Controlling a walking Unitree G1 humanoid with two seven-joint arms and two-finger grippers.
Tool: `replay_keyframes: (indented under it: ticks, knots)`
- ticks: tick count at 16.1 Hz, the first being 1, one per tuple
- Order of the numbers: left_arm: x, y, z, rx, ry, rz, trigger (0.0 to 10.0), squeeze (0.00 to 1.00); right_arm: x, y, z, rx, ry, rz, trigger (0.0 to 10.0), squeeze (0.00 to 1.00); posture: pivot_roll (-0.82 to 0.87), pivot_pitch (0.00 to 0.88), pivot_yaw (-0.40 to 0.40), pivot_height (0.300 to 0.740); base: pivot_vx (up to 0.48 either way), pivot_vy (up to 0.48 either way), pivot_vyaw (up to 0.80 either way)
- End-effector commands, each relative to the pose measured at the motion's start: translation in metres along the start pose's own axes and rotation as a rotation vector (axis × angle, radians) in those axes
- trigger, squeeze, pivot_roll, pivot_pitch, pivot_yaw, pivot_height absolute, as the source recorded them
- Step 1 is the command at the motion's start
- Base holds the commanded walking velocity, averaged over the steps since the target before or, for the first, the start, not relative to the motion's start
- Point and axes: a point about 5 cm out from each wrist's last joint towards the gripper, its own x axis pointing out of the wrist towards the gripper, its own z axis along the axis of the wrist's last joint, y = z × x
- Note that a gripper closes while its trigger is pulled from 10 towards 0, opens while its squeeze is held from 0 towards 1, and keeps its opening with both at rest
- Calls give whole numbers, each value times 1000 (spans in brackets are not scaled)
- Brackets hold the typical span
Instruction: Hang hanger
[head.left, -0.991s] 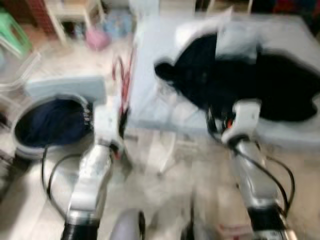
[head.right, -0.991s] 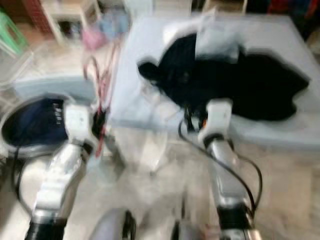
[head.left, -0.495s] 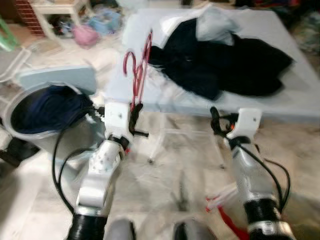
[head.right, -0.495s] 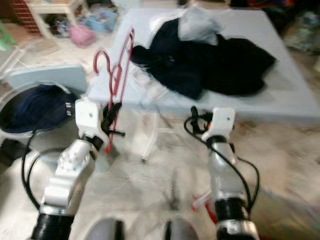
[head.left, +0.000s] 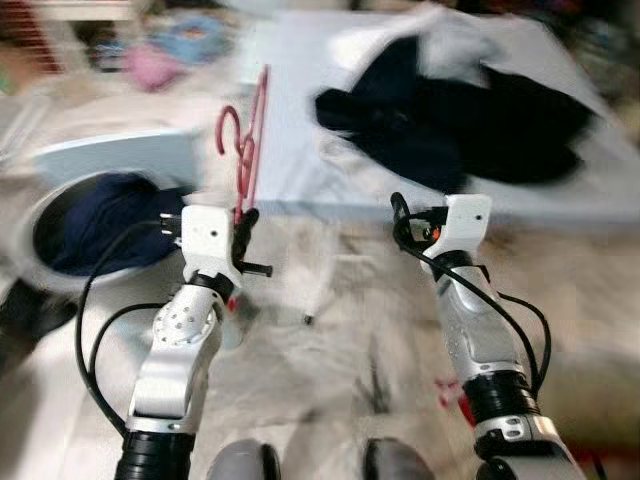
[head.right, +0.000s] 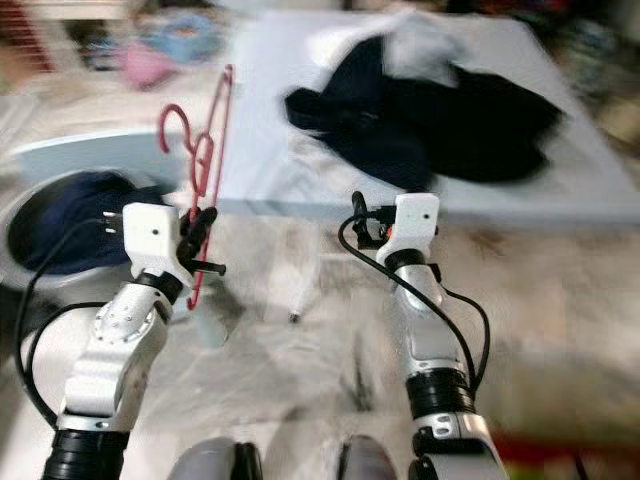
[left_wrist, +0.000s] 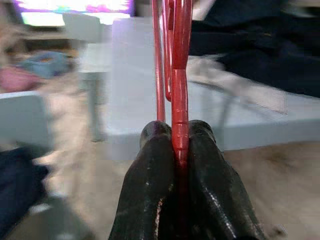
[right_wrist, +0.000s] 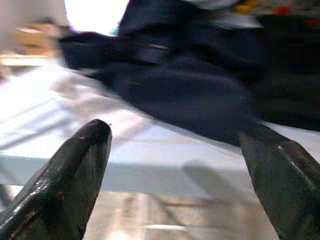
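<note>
Soft, even indoor light. Both eye views are smeared by motion blur, worst toward the edges. In the wrist views the near black fingers (left_wrist: 150, 200) are sharper, backgrounds hazy, with bright glare up top.

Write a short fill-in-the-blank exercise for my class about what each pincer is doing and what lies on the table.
The left pincer is shut on a ____ hanger.
The right pincer stands ____, holding nothing.
Dark ____ lies piled on the table.
The hanger's hook points ____.

Missing words: red; open; clothing; up
</note>
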Motion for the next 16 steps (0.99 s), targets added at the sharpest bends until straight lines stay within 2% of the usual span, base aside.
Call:
replay_keyframes:
  ticks: [1,11,13,14,15,16]
  knots:
    - [-1,-7,1,1,-3,-31,10000,0,2,-4,1,-1,-5,-14,10000,0,29,126,-11,740,0,480,0]
    - [-2,-8,-5,23,36,-58,10000,0,3,-13,3,-48,-16,-2,10000,0,22,116,-15,740,0,480,0]
    - [-10,-4,-16,83,92,-115,10000,0,3,-21,7,-130,-22,52,10000,0,23,119,-11,740,0,0,0]
    - [-16,0,-26,99,180,-203,10000,0,3,-32,8,-193,7,133,10000,0,23,119,-11,740,0,0,0]
    - [-18,1,-28,101,196,-234,10000,0,2,-35,9,-212,16,157,10000,0,23,119,-11,740,0,0,0]
    - [-21,3,-31,158,228,-308,10000,0,0,-41,8,-256,56,232,10000,0,23,119,-11,740,0,0,0]
